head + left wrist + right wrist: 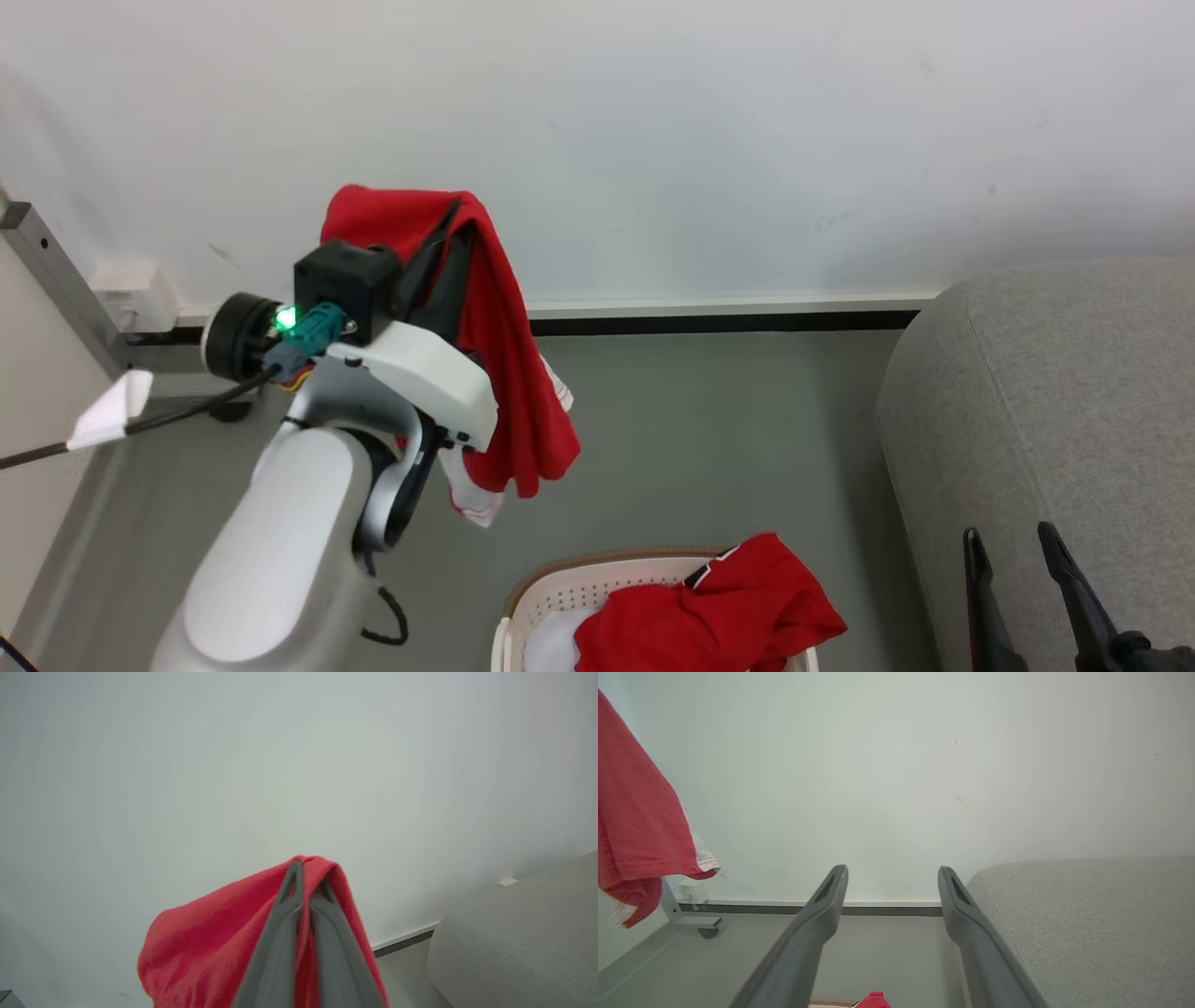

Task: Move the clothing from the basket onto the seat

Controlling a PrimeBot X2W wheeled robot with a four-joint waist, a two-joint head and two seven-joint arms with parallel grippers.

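My left gripper (456,217) is shut on a red jersey (509,373), held high above the floor at the left; the cloth drapes over the fingertips and hangs down, white cuffs showing. In the left wrist view the closed left gripper (306,870) pinches the red jersey (210,933). More red clothing (709,616) lies heaped in the cream basket (560,583) at the bottom centre. The grey seat (1046,401) stands at the right. My right gripper (1013,541) is open at the lower right, in front of the seat; the right gripper (892,877) holds nothing, seat (1087,924) beside it.
A white wall (700,140) with a dark baseboard (719,322) runs behind. A metal frame post (56,280) with a caster foot (698,924) stands at the far left. Grey floor (709,439) lies between basket, wall and seat.
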